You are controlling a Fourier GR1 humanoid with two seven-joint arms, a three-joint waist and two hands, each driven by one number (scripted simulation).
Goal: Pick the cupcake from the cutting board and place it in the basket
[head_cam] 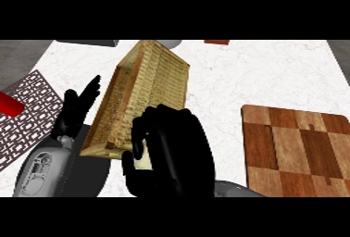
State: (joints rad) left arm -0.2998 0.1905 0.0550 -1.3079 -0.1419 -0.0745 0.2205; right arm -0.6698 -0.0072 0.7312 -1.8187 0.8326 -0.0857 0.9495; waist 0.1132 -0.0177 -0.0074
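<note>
A long woven basket (147,88) runs from the counter's far middle toward me. My right hand (171,152) hovers at the basket's near end, its fingers curled round a pale thing (141,160) that looks like the cupcake; only a small strip of it shows. The checkered wooden cutting board (294,152) lies at the right with nothing on it. Beside the basket's left side, my left hand (78,111) rests open with its fingers up.
A patterned mat (27,120) lies at the left edge with a red object (8,104) on it. At the far edge sit a grey object (89,42), a rounded grey thing (171,44) and a small reddish item (217,41).
</note>
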